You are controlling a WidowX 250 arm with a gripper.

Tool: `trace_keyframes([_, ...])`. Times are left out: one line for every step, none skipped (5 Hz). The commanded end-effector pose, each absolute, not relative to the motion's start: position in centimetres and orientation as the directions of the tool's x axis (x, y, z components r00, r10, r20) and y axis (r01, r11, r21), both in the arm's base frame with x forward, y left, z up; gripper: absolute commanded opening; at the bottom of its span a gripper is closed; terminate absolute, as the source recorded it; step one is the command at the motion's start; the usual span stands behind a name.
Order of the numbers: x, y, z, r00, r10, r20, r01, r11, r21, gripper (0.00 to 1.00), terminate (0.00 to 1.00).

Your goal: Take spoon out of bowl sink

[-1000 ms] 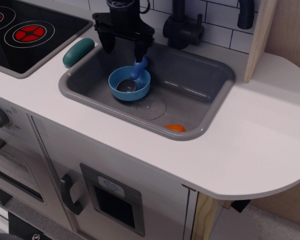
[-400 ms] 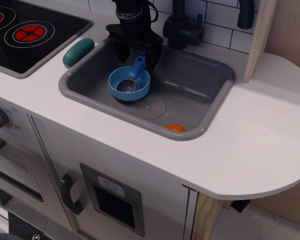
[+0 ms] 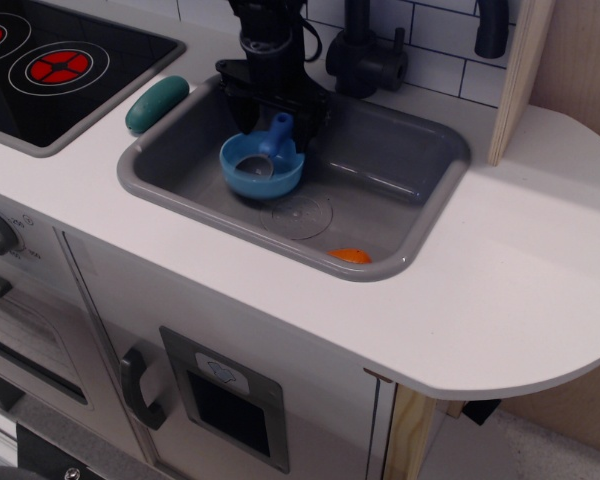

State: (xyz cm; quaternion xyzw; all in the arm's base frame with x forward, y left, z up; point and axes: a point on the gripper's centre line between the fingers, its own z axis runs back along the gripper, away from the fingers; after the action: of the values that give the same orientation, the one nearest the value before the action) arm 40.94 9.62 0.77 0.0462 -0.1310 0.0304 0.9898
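Since the earlier views the gripper [image 3: 277,108] has come lower over the blue handle, and the light blue bowl [image 3: 262,168] now sits tilted, its near rim raised. The spoon [image 3: 270,148] is still inside the bowl, in the grey sink [image 3: 400,180], handle leaning on the far rim. The jaws stand apart on either side of the handle top; contact cannot be told. The risk is that the bowl tips or rides up with the spoon, or that a shallow pinch slips off the chunky handle.
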Motion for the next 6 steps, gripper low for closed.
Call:
trace_keyframes([42.2,9.6,3.0,0.945,0.047,0.324,-0.075,0.995,0.073,0.00,0.00])
trace_keyframes([42.3,9.7,3.4,0.937,0.049,0.346,-0.080,0.994,0.078,0.00,0.00])
trace_keyframes([42.1,9.9,5.0,0.918,0.056,0.393,-0.098,0.991,0.089,0.00,0.00])
trace_keyframes([41.5,9.9,7.8,0.900,0.077,0.428,-0.129,0.987,0.092,0.00,0.00])
trace_keyframes([40.9,9.9,9.9,0.889,0.103,0.447,-0.157,0.984,0.085,0.00,0.00])
trace_keyframes([40.1,8.7,11.0,0.894,0.122,0.430,-0.161,0.985,0.056,0.00,0.00])
